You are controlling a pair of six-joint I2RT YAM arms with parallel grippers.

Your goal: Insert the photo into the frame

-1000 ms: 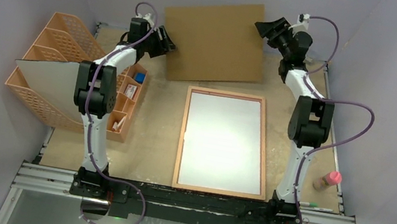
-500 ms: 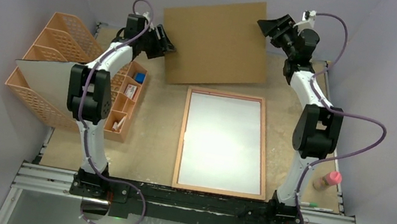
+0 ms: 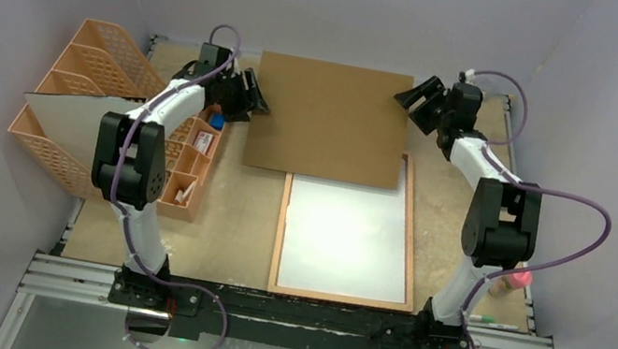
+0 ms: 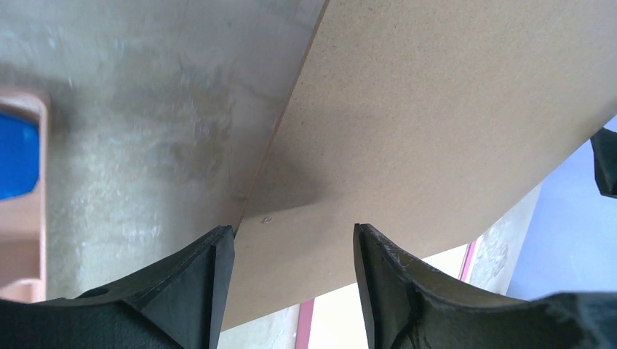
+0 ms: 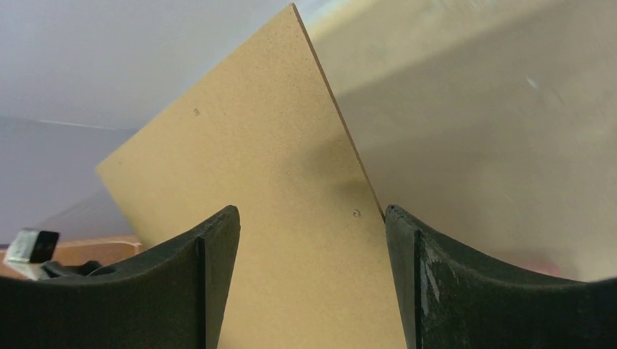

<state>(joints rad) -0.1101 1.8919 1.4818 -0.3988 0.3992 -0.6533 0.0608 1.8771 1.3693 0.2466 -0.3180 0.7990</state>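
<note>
Grey walls, tan table (image 3: 250, 222): both grippers, left (image 3: 259, 95) and right (image 3: 413, 95), clamp the board (image 3: 328, 121) edges upper centre, carrying it level toward the frame (image 3: 351, 229) and white-side-up photo (image 3: 347, 238).

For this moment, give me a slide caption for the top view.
Both hands hold the brown backing board level above the frame's far end.
</note>
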